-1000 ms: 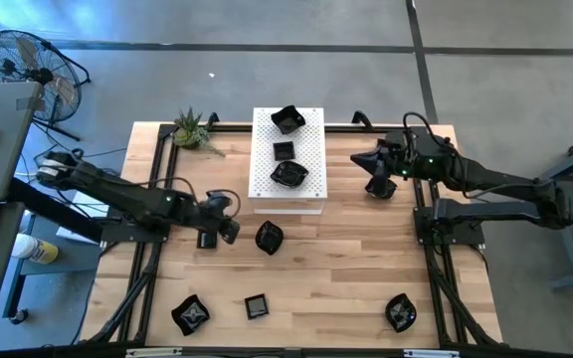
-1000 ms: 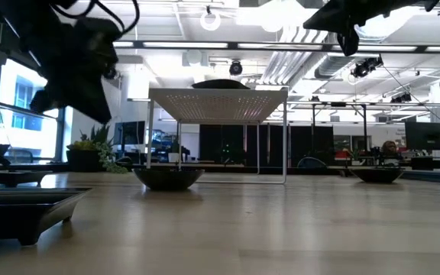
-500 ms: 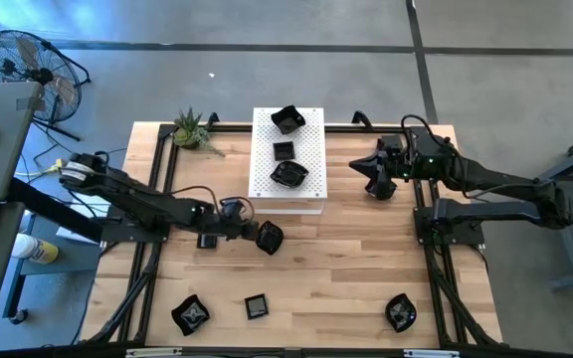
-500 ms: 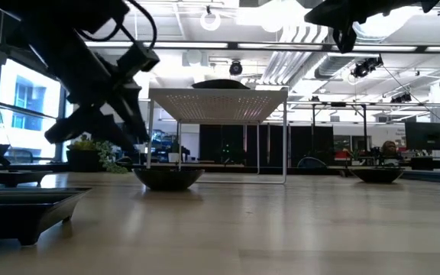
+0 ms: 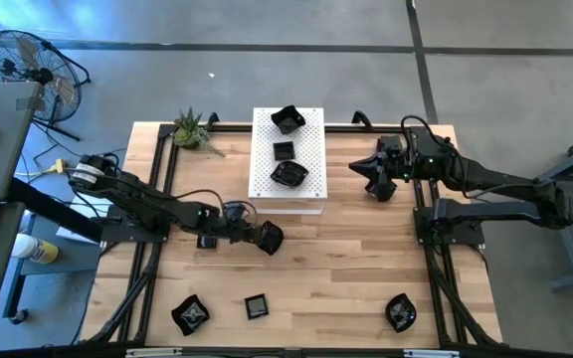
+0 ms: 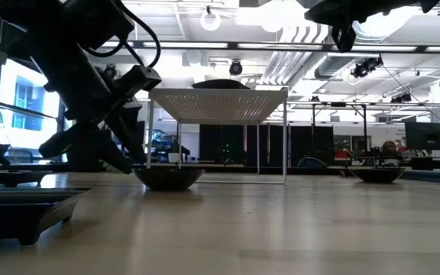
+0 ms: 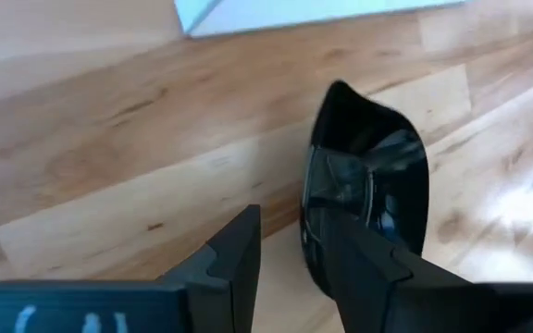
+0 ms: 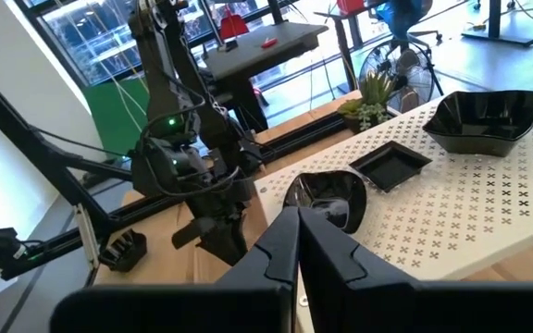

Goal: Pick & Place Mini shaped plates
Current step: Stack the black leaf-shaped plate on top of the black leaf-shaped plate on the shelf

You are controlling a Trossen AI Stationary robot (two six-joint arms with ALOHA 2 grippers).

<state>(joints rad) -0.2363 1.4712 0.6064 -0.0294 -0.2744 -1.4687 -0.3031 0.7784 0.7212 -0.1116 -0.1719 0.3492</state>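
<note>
Pale wooden worktop: three glossy black mini plates sit on the white perforated board; five remain below it. Left pincer, released, apparently straddles the nearest plate; right pincer clenched beside the board.

High view: straight down over whole table, both arms incl.; low view: level w/ tabletop, facing across into room, white perforated board seen edge-on; left wrist view: v. close, angled down at wood past own fingers; right wrist view: higher up, looking over board twd left arm; board shared by high, low, right wrist.
</note>
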